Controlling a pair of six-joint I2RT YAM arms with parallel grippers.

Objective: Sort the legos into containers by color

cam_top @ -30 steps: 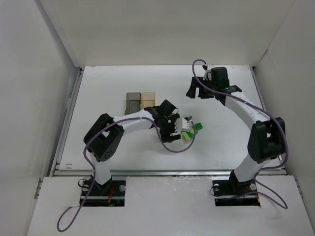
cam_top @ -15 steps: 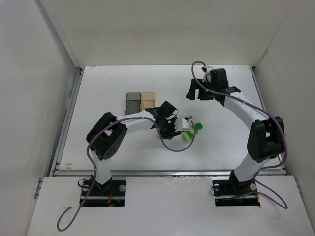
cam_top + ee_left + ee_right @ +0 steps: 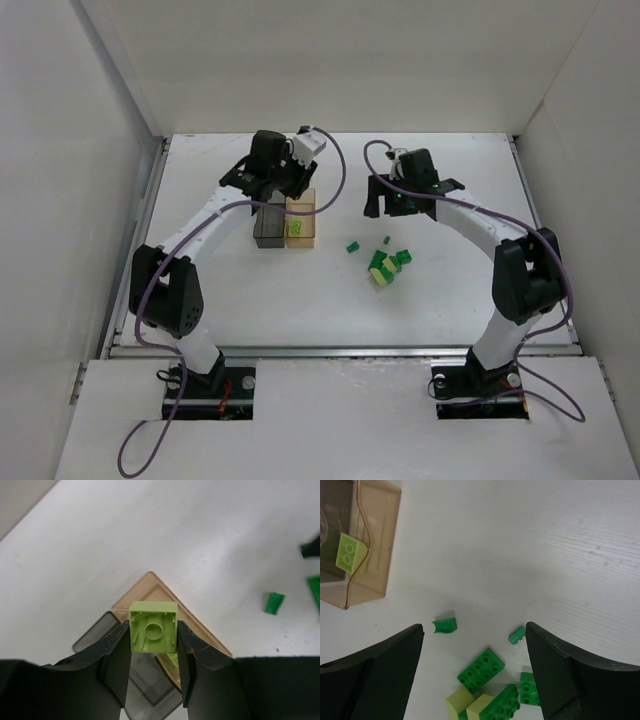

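grey bin (image 3: 268,232): smoky container, leftmost of the adjoining pair on the surface; no brick can be made out in it.
left hand (image 3: 153,630): hangs over the pair of containers, pinching one brick by two opposite sides.
held lego (image 3: 153,616): pale yellow-green, square, hollow underside facing the wrist camera. in that view it sits over the amber bin's far end, with the grey bin just to its left.
amber bin (image 3: 310,238): touches the grey bin along one long wall; one pale lego (image 3: 349,552) lies inside.
deciding relation: the drop target is straight below the left hand and a little to its right. the shared wall is close, so the release likely wants a nudge toward the amber side.
loose legos (image 3: 383,265): small heap of dark green and pale bricks, well apart from the containers, with a couple of dark green bits (image 3: 445,625) strayed toward the bins.
right hand (image 3: 474,630): fingers spread, holding nothing, poised behind the heap. it is much the nearer arm to the heap.
long axis: the dark green brick (image 3: 481,669) in the heap lies diagonally across the right hand's gap.
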